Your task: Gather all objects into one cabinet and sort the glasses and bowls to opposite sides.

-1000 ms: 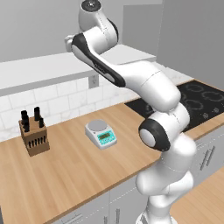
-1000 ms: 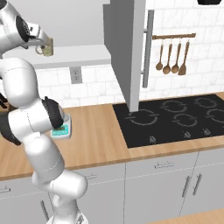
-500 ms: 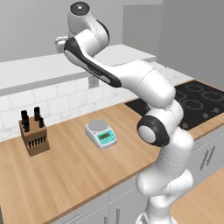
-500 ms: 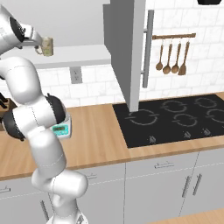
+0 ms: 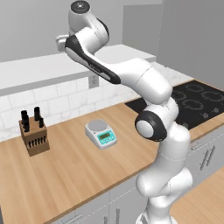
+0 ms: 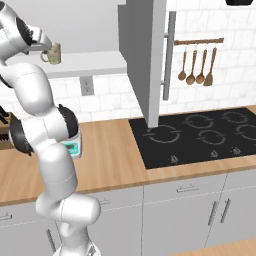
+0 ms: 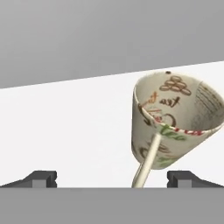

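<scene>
On the shelf (image 6: 95, 64), the cup (image 7: 173, 127) (printed, handled) looks light and breakable; the gripper (image 7: 111, 178) gapes empty—take its wall.

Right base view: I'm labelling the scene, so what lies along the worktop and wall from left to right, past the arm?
Kitchen scale → wall socket → cabinet door handle → hanging wooden utensils, above the black hob.
</scene>
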